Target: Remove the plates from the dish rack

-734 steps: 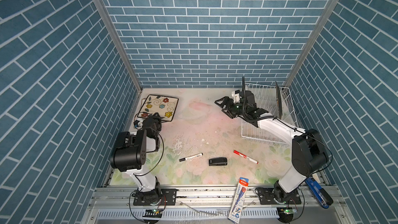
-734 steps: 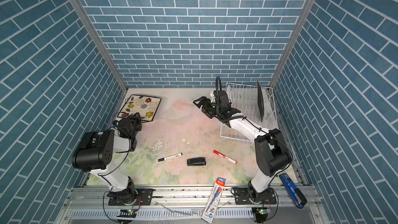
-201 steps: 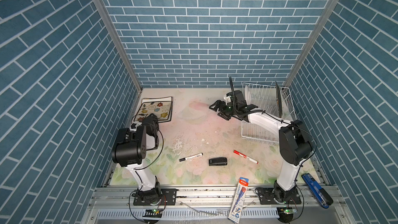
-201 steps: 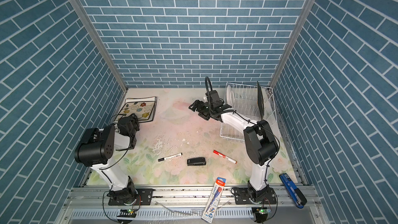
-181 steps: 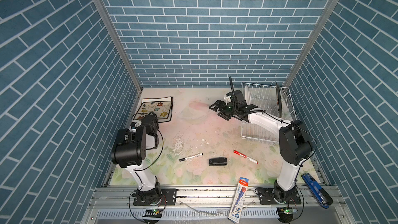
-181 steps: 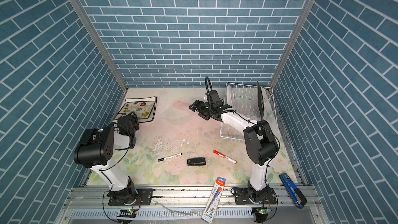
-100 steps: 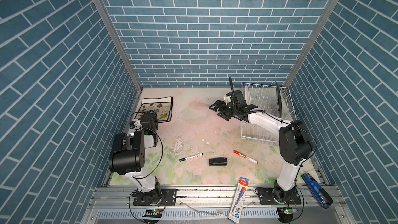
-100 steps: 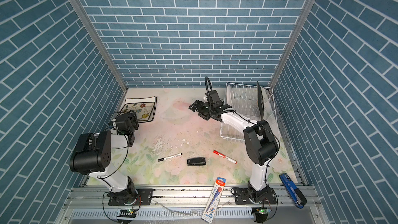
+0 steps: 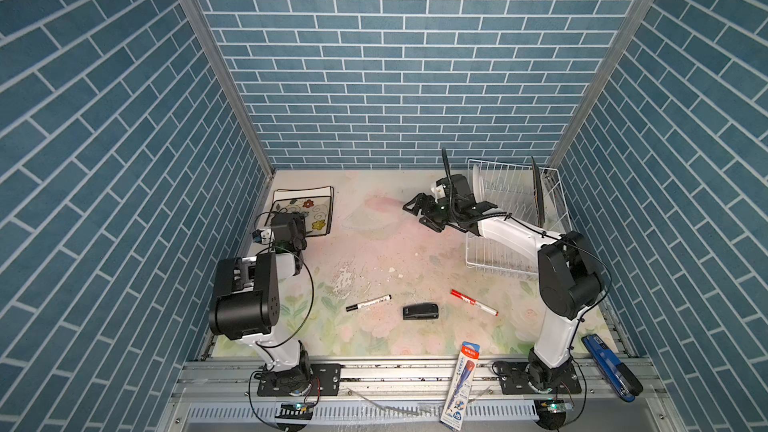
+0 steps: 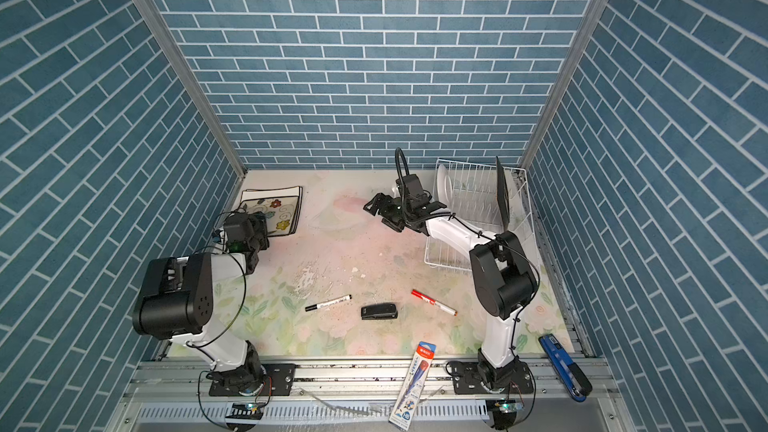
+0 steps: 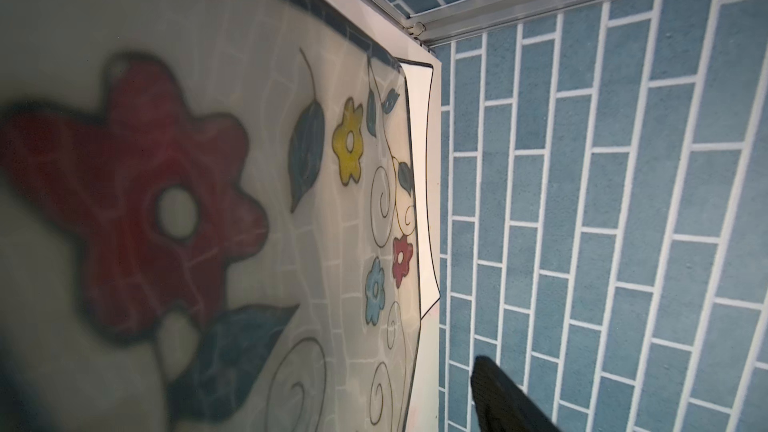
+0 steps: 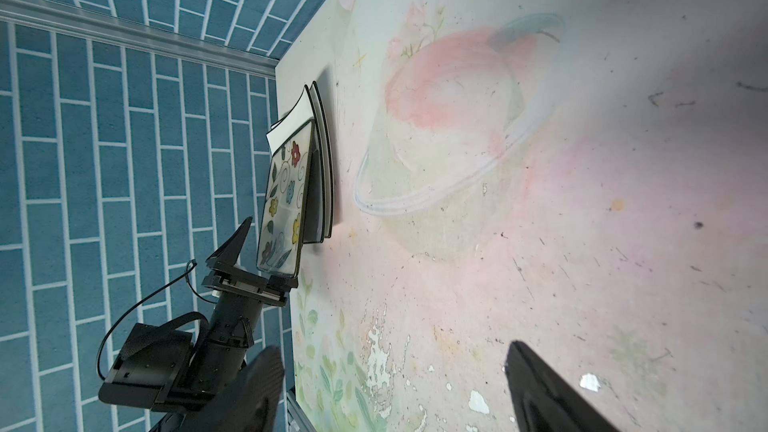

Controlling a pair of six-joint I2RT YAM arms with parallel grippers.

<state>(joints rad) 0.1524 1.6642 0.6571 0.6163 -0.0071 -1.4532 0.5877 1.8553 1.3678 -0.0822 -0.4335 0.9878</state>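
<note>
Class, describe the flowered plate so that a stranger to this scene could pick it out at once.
Start at the far left corner of the table, opposite the white wire dish rack. A small stack of square plates lies there, by the left gripper. The flowered plate tops it, the only one painted with coloured blossoms and curls.

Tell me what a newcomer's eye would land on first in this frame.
Probably the flower-patterned plate at the far left of the table, lying on a stack of other plates, with the left gripper open at its near edge. Next, the white dish rack at the far right, with a black plate and a white plate standing in it, and the right gripper open and empty beside it.
</note>
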